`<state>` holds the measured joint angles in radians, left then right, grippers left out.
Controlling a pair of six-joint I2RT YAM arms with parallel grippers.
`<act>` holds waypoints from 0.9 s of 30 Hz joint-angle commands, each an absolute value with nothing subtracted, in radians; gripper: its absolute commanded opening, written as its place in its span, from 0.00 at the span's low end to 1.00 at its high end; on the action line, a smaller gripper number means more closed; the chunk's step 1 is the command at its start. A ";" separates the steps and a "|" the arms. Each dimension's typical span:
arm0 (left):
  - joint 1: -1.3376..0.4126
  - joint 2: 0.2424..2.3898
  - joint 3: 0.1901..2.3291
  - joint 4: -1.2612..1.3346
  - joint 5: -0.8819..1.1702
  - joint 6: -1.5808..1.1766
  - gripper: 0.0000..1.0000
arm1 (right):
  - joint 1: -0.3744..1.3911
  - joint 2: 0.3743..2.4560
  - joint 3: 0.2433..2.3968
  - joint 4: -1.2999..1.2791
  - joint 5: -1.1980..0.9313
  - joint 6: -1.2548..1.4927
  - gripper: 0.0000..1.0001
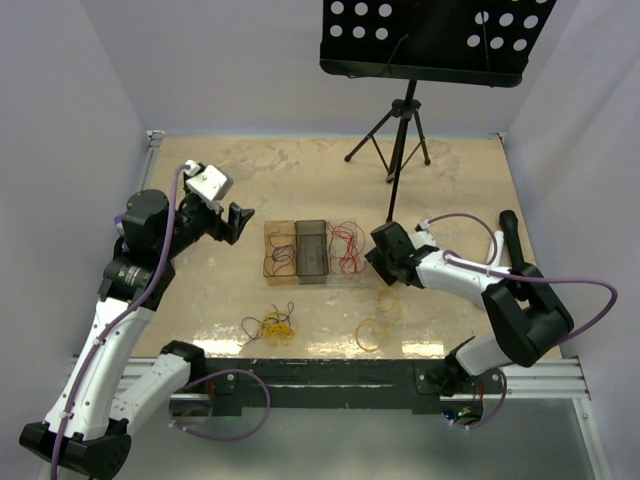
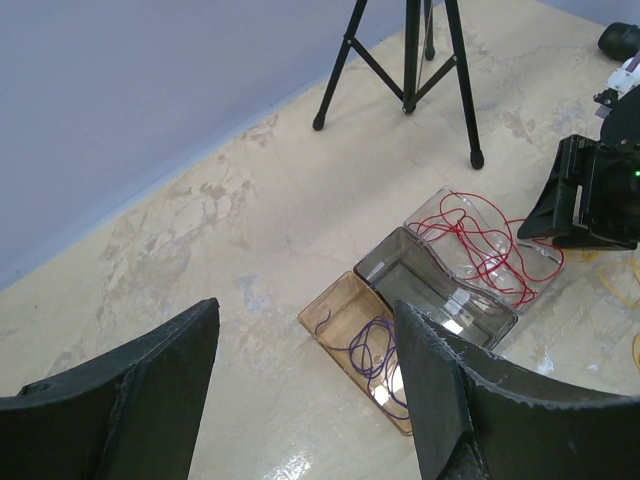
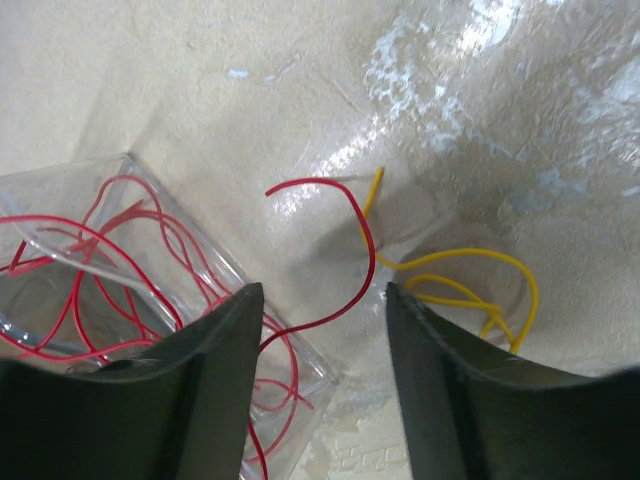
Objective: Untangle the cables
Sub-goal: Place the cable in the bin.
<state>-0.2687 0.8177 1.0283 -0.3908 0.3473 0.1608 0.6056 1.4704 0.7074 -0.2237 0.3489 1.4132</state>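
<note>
Beside the clear tray's (image 3: 128,160) outer rim the right gripper (image 3: 325,300) hangs, jaws apart, a red cable (image 3: 370,250) trailing loose between them and a yellow cable (image 3: 480,252) just beyond. Left of the trays (image 1: 311,250) the left gripper (image 2: 305,310) hovers spread, empty, bare tabletop (image 1: 210,300) all round it.

Table (image 1: 300,185) carries three trays (image 1: 311,250), loose cables (image 1: 270,326), a tripod (image 1: 396,140)

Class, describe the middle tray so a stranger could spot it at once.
In front of the black tripod, three trays sit in a row. The middle tray is smoky grey; the amber tray beside it holds purple wires, the clear tray red wires.
</note>
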 commanded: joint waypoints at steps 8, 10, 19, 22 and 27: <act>-0.262 0.808 1.049 -0.391 0.342 0.170 0.75 | 0.581 1.513 0.799 -0.190 0.357 1.393 0.26; -0.262 0.810 1.049 -0.391 0.337 0.169 0.75 | 0.581 1.511 0.799 -0.187 0.360 1.390 0.18; -0.262 0.813 1.046 -0.390 0.337 0.169 0.75 | 0.586 1.436 0.848 -0.212 0.462 1.312 0.00; -0.262 0.813 1.040 -0.384 0.336 0.167 0.75 | 0.591 1.378 0.874 -0.233 0.518 1.260 0.00; -0.262 0.819 1.037 -0.374 0.341 0.155 0.75 | 0.612 1.351 0.891 -0.206 0.519 1.151 0.00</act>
<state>-0.2687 0.8181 1.0283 -0.3904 0.3443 0.1604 0.5907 1.3712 0.8516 -0.2230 0.4625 1.2568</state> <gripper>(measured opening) 0.750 0.011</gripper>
